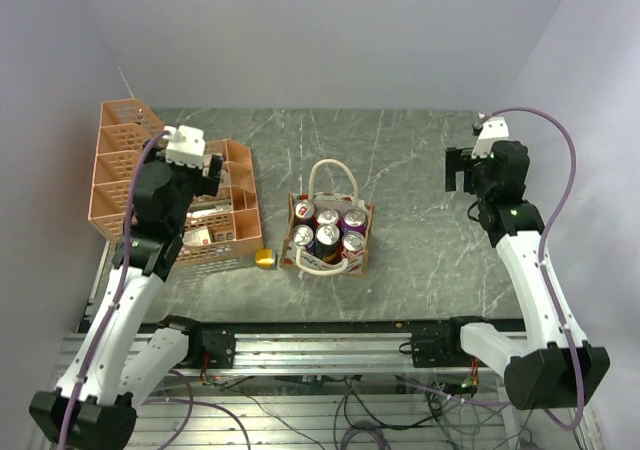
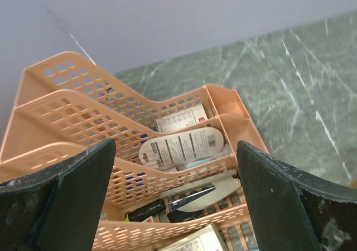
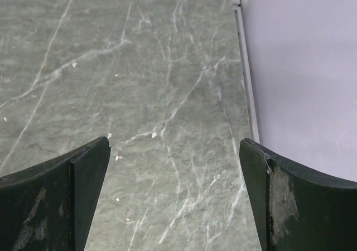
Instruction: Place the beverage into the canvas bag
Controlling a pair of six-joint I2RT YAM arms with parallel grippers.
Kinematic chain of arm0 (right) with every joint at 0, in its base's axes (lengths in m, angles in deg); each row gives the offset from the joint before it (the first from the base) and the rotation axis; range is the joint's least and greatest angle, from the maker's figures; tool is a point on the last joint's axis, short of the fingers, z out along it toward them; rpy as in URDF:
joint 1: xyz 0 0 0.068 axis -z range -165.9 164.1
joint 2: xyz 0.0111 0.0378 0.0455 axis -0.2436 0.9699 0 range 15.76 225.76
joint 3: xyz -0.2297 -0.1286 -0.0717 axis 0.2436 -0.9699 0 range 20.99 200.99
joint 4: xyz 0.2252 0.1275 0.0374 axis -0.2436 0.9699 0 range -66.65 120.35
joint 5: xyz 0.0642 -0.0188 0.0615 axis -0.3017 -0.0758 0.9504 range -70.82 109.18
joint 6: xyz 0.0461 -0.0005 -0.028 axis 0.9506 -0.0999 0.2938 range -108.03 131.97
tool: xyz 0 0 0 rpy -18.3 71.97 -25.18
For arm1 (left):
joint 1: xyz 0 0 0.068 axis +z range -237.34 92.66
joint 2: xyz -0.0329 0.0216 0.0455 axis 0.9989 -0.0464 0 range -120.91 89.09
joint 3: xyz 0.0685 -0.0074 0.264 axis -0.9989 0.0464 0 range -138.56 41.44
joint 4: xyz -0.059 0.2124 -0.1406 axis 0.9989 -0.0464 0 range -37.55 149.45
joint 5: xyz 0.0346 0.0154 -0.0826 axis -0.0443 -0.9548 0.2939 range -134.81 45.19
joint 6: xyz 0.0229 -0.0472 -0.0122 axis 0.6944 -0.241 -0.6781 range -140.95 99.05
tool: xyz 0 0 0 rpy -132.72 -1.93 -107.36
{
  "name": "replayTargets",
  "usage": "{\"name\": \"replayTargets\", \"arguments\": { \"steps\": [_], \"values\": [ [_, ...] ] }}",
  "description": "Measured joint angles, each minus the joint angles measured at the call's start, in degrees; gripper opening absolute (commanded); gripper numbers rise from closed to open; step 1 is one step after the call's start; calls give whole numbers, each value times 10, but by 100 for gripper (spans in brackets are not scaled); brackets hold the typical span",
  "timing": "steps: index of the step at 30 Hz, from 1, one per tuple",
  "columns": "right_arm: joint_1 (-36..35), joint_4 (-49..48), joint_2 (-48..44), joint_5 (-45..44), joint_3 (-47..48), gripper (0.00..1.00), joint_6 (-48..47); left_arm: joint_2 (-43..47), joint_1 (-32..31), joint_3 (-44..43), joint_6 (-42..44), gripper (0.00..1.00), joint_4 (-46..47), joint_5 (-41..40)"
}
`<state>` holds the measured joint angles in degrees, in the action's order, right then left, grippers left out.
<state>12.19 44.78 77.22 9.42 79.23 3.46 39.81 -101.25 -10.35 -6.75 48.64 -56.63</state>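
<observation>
Cans: six beverage cans [image 1: 328, 232] stand upright in two rows inside the canvas bag [image 1: 369, 232], filling it from wall to wall.
Bag: it sits mid-table, just right of the orange mesh rack [image 1: 120, 170], with a small yellow object [image 1: 264, 258] just beside its near left corner. I can't tell what that object is.
Left gripper: the left gripper [image 1: 213, 170] hangs over the rack with its jaws spread wide and nothing between them. Its wrist view looks at a slant onto labelled packets and pens in the rack's compartments.
Right gripper: the right gripper [image 1: 458, 170] is released and empty too, over bare green marble table [image 1: 420, 260], well apart from the bag and near the right wall [image 1: 600, 120].
Progress: judging by the full bag and two empty hands, the packing looks finished or very close to it. I see no loose can on the table.
Risk, overfilling: if another can were brought, I see no free slot for it. Pressing one in could bulge the soft walls or tip the bag.
Risk, handles: the far loop handle [image 1: 330, 162] arches behind the cans and the near loop handle [image 1: 318, 262] lies across the front rim. A finger passing low could hook either one and drag the bag.
Risk, rack: a straight drop by the left arm would jam its wide jaws into the mesh dividers.
Risk, yellow object: a low sweep from the rack toward the bag could knock it away.
</observation>
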Motion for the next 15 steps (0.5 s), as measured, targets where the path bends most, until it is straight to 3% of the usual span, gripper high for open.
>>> {"name": "replayTargets", "arguments": {
  "steps": [6, 15],
  "values": [
    [7, -22, -77, 1, -36, 100, -4, 72, 29, 26, -56, 99, 30, 5],
    [34, -43, -176, 47, -97, 100, -16, 74, 51, 25, -85, 95, 18, 19]
  ]
}}
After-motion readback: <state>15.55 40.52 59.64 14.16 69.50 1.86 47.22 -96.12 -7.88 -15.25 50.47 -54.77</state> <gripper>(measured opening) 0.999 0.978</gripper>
